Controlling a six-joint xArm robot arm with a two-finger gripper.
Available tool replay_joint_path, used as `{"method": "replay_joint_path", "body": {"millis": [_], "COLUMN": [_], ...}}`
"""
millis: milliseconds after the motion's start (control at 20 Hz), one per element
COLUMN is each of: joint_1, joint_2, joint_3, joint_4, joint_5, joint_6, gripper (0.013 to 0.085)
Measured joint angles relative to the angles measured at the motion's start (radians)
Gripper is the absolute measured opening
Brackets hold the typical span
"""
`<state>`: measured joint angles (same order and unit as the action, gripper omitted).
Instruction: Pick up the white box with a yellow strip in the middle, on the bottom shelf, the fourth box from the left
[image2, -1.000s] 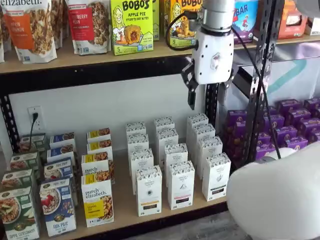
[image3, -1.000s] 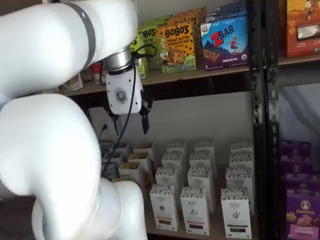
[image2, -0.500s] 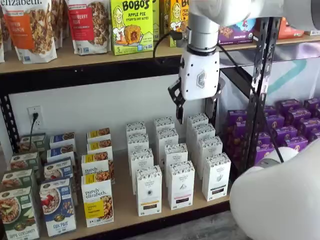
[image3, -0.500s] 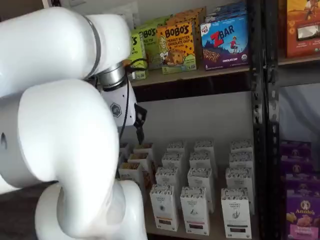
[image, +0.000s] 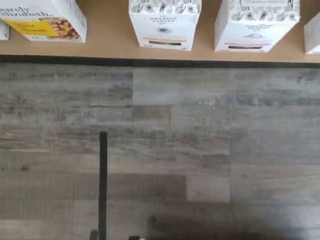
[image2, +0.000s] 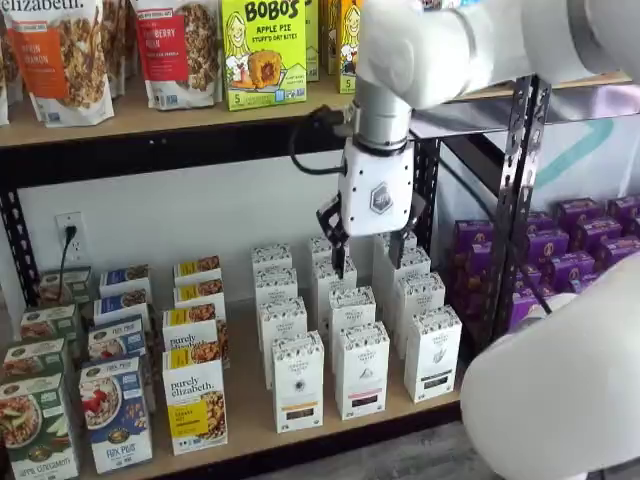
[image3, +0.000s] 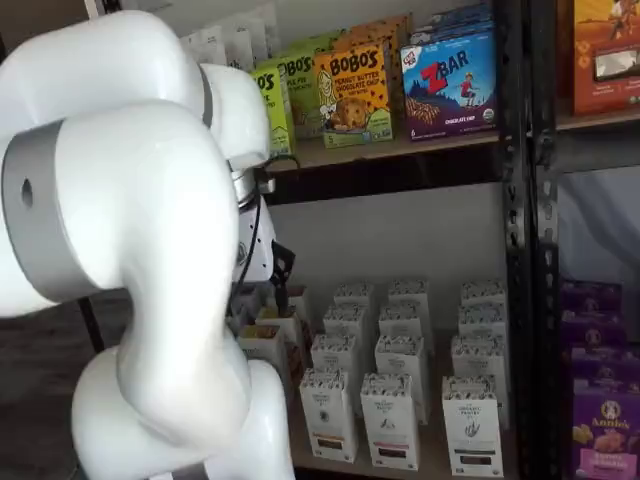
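Hiding gripper (image3: 281, 262) fingertips, arm (image3: 130, 250), jaws open

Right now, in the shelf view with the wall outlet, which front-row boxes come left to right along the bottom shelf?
Green cereal box → blue cereal box → white purely elizabeth box with yellow panel → white box with a yellow strip → white carton with pinkish strip → white carton with dark label.

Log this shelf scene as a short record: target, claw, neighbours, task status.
target: white box with a yellow strip, upright, at the front of its row on the bottom shelf
claw: claw open, empty, hanging higher than the target
neighbours: purely elizabeth box on one side, white carton with pinkish strip on the other
status: box not yet grasped
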<state>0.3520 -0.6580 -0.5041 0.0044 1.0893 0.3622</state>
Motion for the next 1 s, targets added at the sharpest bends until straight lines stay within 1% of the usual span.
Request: {"method": "replay_joint_path", "body": {"millis": [100,250,450,650,850,1000], "joint_1": [0.003,-0.002,-0.007,-0.020,-0.038,-0.054], "joint_2": [0.038,0.121,0.231,0.331,0.441,0.513], "joint_3": [0.007,0.016,0.015,0.005,-0.013,-0.029], "joint_4": [-0.004,0.017,0.019,0.029,0.021,0.003], "joint_5": [-0.047,-0.139,-0.246,-0.330,-0.412,-0.462], "joint_6": [0.004,-0.013,-0.021,-0.042,-0.057,-0.059], "gripper": [0.0850,0.0850,0.0850,0.0850,0.0850,0.0850]}}
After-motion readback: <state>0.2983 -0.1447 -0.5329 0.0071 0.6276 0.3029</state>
